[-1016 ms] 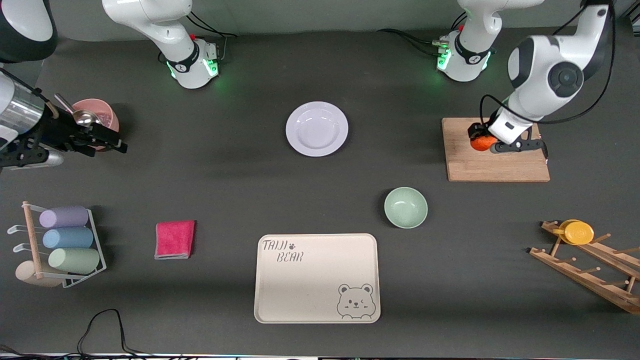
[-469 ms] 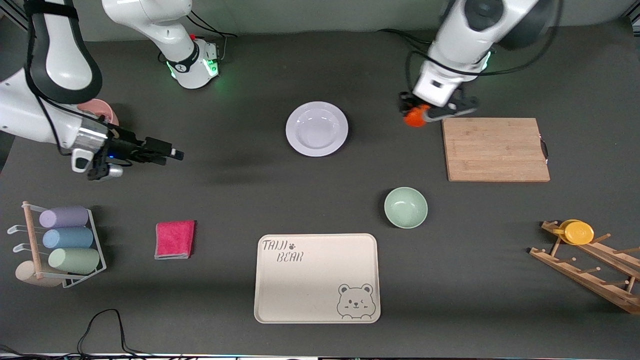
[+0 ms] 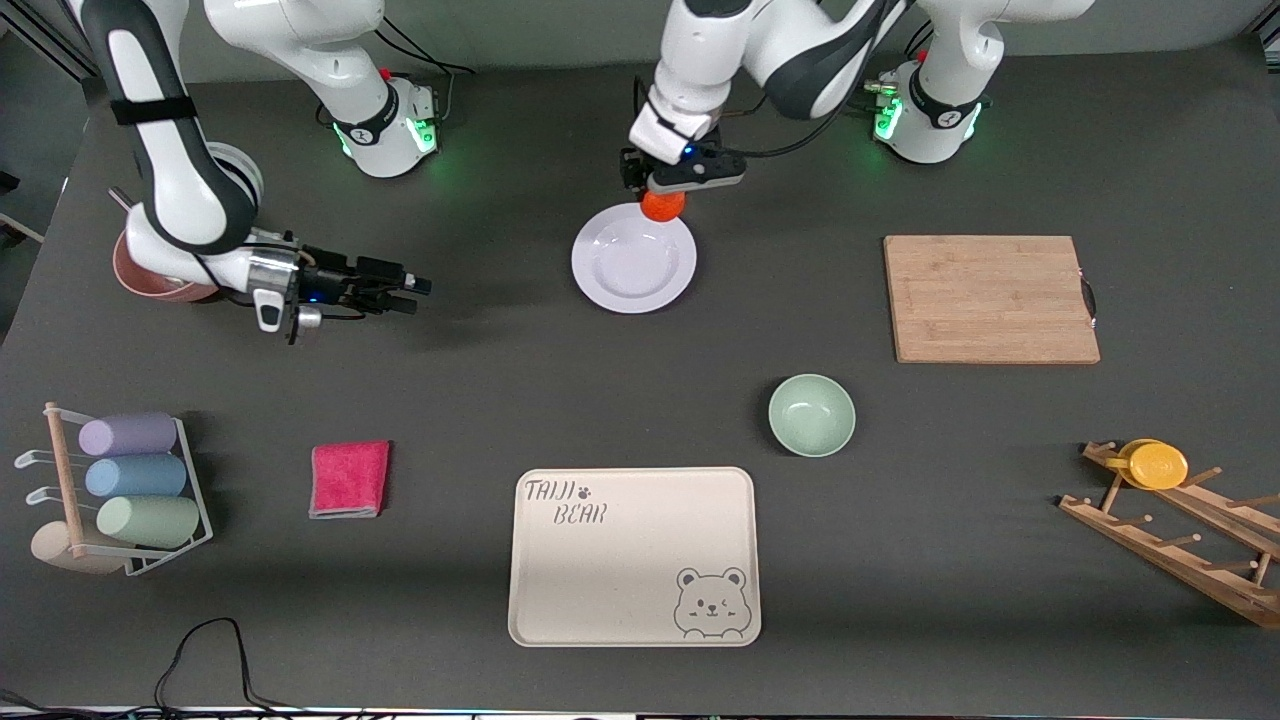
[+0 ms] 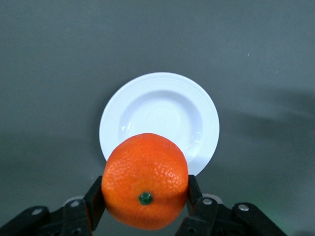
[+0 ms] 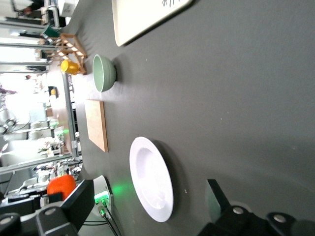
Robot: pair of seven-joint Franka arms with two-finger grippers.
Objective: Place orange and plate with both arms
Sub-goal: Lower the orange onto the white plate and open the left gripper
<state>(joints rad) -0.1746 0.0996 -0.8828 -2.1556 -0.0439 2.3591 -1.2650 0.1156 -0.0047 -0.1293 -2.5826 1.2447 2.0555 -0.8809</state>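
The white plate lies on the dark table near the middle, toward the robots' bases. My left gripper is shut on the orange and holds it over the plate's rim. In the left wrist view the orange sits between the black fingers, with the plate below. My right gripper is open and empty, well above the table toward the right arm's end, pointing at the plate. The right wrist view shows the plate and the orange.
A wooden cutting board lies toward the left arm's end. A pale-green bowl and the beige bear tray lie nearer the camera. A pink cloth, a cup rack, a pink bowl and a wooden rack with a yellow cup stand around.
My left gripper has carried the orange from the cutting board to over the plate's rim. My right gripper has swung from the pink bowl toward the plate.
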